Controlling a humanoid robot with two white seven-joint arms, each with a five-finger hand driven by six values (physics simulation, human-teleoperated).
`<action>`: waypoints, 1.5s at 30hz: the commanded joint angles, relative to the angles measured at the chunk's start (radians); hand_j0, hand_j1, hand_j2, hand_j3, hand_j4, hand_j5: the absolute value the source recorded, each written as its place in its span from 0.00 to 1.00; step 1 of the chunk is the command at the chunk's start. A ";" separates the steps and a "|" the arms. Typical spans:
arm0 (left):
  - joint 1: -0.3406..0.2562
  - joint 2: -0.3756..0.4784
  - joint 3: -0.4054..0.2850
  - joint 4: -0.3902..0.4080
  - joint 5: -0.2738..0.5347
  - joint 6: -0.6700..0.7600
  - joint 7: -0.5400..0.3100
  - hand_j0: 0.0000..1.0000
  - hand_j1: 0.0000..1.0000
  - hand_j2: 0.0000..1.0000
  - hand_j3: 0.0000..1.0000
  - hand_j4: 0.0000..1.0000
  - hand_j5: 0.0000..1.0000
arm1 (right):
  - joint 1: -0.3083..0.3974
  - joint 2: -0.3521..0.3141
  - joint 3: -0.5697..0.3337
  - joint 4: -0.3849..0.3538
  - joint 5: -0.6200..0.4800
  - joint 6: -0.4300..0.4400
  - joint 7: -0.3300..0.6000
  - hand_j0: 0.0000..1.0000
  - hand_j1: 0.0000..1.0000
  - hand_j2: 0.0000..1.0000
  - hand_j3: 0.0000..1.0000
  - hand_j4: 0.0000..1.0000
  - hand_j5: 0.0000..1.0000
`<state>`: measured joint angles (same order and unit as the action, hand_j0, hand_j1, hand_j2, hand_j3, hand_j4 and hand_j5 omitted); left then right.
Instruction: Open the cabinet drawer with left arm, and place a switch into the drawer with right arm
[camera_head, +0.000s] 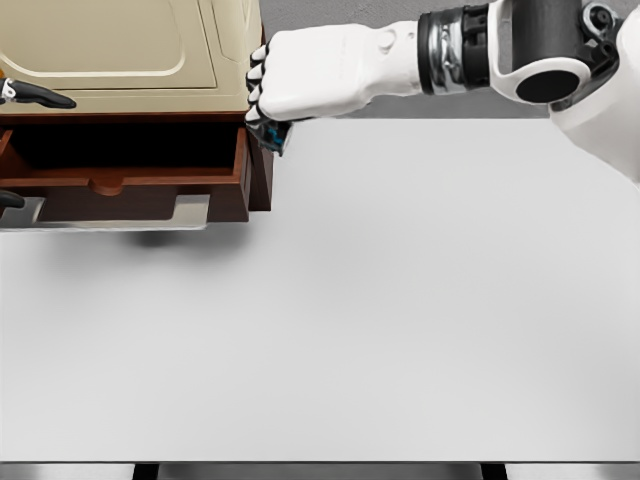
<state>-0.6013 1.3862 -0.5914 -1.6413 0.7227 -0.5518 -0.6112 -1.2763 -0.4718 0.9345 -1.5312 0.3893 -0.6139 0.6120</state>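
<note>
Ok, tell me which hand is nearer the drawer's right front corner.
Right. The right hand hangs just above that corner of the drawer; the left fingers show only at the far left edge.

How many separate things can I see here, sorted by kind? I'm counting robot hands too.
Cabinet with its drawer pulled open: 1
Table: 1
Small blue-green item, presumably the switch, held in the right robot hand: 1
Robot hands in clear view: 1; dark fingertips show at the left edge
Total: 4
</note>
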 joint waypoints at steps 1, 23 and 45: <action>0.000 0.000 0.001 0.000 0.006 0.003 0.000 0.91 0.91 0.91 0.91 0.91 0.91 | 0.000 0.050 0.001 0.039 -0.007 0.003 -0.001 0.44 0.44 0.44 0.44 0.44 0.44; 0.005 -0.003 -0.004 0.002 0.000 -0.010 0.000 0.93 0.93 0.93 0.93 0.93 0.93 | -0.107 0.249 0.066 0.192 -0.007 0.003 -0.001 0.46 0.46 0.46 0.46 0.46 0.46; 0.011 -0.010 -0.007 0.124 0.000 -0.059 0.000 0.95 0.95 0.95 0.95 0.95 0.95 | -0.135 0.320 0.079 0.367 -0.001 0.003 -0.001 0.45 0.45 0.45 0.45 0.45 0.45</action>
<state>-0.5906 1.3749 -0.5992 -1.5475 0.7144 -0.6053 -0.6112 -1.4113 -0.1547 1.0150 -1.1829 0.3897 -0.6137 0.6116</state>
